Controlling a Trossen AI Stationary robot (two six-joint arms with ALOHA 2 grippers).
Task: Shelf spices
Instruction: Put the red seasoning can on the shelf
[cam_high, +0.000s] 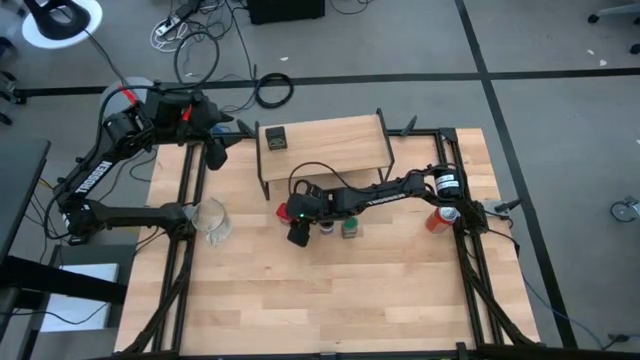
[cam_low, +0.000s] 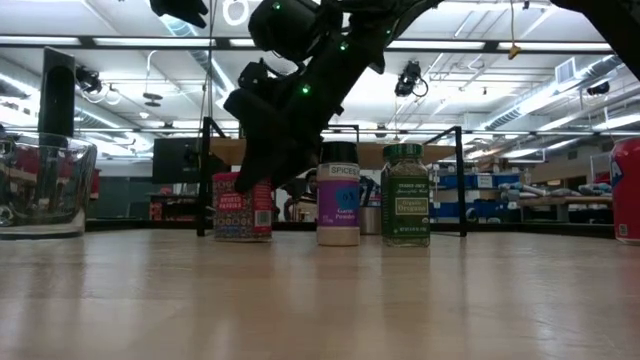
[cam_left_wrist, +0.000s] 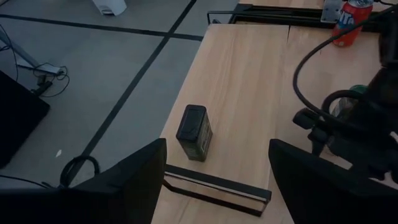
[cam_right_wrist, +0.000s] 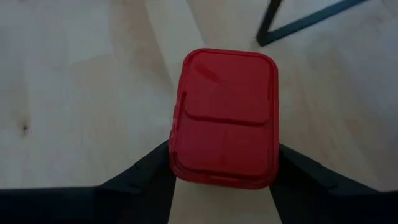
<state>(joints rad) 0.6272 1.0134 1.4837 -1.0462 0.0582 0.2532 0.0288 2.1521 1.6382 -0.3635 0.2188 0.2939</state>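
Wooden tabletop is carrying everything: left gripper is hovering wide open beside the shelf, which is bearing the dark tin; right gripper is gripping the red tin.

Red tin mostly hidden under right tool overhead; jar labels unreadable.

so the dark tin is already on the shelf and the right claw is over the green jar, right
Not quite. The dark tin is on the shelf, but the right claw is over the red tin, not the green jar; the right wrist view shows this.
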